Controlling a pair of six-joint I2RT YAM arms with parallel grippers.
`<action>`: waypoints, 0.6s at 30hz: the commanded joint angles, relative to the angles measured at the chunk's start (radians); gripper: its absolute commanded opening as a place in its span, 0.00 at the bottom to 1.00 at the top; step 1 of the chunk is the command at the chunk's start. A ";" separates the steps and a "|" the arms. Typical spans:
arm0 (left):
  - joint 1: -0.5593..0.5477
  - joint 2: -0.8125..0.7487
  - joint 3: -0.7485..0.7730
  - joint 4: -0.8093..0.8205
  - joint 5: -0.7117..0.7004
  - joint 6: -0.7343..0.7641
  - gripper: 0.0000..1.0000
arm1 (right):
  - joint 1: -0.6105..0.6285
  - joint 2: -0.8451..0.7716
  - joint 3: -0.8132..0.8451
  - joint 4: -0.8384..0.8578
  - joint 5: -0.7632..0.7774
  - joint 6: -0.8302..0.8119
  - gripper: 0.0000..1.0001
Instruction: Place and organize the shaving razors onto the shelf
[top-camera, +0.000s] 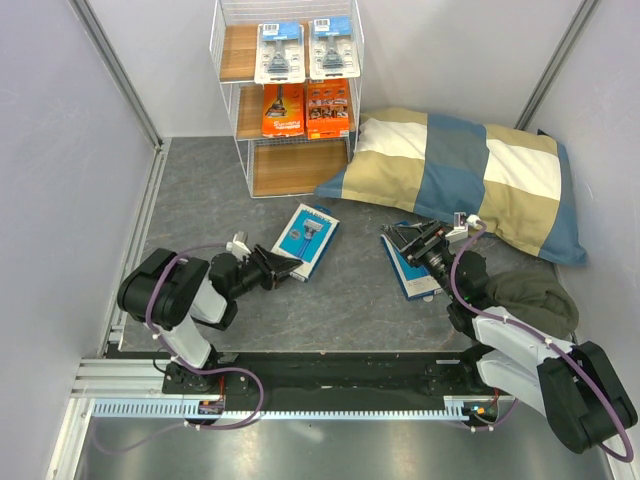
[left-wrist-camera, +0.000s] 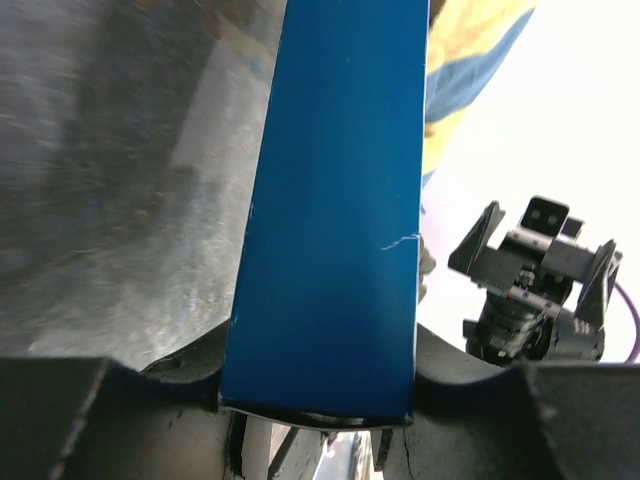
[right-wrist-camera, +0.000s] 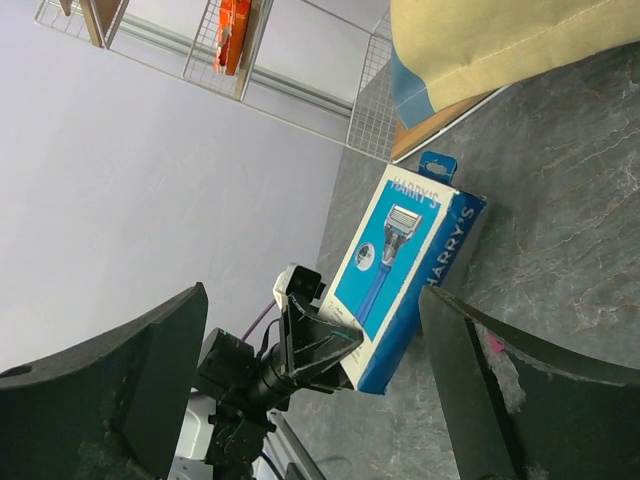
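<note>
My left pincer (top-camera: 279, 267) is clenched on the near end of a blue box (top-camera: 310, 235). The box's long axis points on toward the shelf (top-camera: 290, 168), nearer this arm. My right pincer (top-camera: 397, 243) gapes, released, over the second blue box (top-camera: 418, 281) on the worktop (top-camera: 350, 305).

"HARRY'S" stands in blue capitals across the top of the front face of the blue razor box (right-wrist-camera: 405, 275), just under its hang tab. The same brand name runs lengthwise in white along the box's narrow side. In the overhead view, the print on the clear blister packs (top-camera: 280, 52) and on the orange packs (top-camera: 283, 110) on the shelf (top-camera: 238, 52) is too small to read. So is the print on the second blue box (top-camera: 412, 272).
</note>
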 joint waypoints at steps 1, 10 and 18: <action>0.057 -0.038 -0.017 0.363 -0.027 -0.037 0.02 | -0.007 -0.009 0.000 0.014 0.006 -0.018 0.95; 0.111 -0.174 0.098 0.055 -0.072 0.082 0.02 | -0.020 -0.012 0.037 -0.035 -0.019 -0.044 0.96; 0.112 -0.177 0.239 -0.195 -0.166 0.119 0.02 | -0.039 0.010 0.032 -0.028 -0.029 -0.043 0.96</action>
